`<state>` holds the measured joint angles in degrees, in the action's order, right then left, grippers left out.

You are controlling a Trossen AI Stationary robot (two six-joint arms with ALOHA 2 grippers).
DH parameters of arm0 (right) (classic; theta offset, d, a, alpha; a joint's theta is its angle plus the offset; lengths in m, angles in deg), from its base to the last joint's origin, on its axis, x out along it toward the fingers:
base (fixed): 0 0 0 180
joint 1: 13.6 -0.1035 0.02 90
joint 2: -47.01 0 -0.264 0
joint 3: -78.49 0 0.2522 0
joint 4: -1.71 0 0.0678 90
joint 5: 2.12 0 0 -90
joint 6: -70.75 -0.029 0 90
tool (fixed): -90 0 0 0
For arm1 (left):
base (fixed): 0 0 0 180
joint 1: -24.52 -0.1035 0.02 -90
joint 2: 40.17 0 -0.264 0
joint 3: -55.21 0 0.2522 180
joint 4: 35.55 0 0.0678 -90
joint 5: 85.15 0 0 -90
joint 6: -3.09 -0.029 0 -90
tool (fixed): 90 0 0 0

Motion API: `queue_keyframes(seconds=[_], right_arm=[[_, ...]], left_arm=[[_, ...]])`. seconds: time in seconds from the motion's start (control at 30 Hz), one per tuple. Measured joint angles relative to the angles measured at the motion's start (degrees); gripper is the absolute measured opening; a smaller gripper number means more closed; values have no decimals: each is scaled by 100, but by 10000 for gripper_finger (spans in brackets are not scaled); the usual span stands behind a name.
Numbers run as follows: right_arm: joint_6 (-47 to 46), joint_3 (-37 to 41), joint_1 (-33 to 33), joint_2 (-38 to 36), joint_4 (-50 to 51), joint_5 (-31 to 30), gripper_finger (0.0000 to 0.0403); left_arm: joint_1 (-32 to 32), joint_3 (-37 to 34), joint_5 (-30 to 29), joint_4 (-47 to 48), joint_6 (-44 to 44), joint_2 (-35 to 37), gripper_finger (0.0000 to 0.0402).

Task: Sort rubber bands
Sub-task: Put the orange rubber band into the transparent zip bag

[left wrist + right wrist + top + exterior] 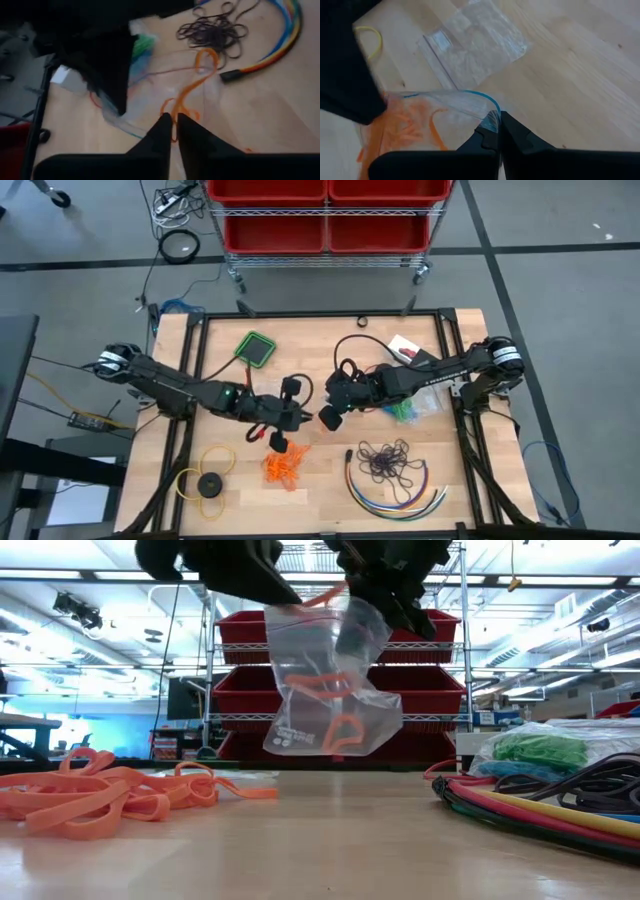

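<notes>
High view shows both arms meeting over the middle of the wooden table [470, 480]. The left gripper [297, 420] reaches in from the left and the right gripper [327, 418] from the right, tips close together above the table.

Low view shows a clear zip bag [330, 690] hanging in the air between them, with a few orange rubber bands [335, 725] inside it. The right gripper [497, 131] has its fingers pressed together on the blue-edged rim of the bag, pinching it. The left gripper [174, 129] has its fingers a narrow gap apart, with an orange band [192, 87] running up from between the tips toward the bag; whether it is gripped or merely passing through the gap cannot be told.

A loose heap of orange rubber bands [283, 465] lies on the table just below the grippers. The dark purple bands [388, 460] lie in a tangle farther right, ringed by the curved multicoloured cables [395, 498]. Green bands in a clear bag [405, 410] sit under the right arm. A second, empty clear bag [472, 47] lies flat on the table. A yellow ring with a black disc [208, 482] rests near the front left, and a green square pad [256, 348] lies at the back left.
</notes>
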<state>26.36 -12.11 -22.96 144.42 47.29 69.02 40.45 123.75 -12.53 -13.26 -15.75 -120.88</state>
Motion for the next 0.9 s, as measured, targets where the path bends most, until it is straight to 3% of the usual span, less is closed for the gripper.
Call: queue_keyframes(seconds=[0.27,0.43,0.7,0.9], right_arm=[[49,0,1,0,-4,0,0],[55,0,1,0,-2,0,0],[83,0,1,0,5,54,0],[87,0,1,0,-1,52,0]], left_arm=[[-21,0,-410,-149,244,2,142],[32,0,-429,-109,323,16,185],[502,-2,-327,1201,927,473,203],[771,-222,109,2031,1725,625,203]])
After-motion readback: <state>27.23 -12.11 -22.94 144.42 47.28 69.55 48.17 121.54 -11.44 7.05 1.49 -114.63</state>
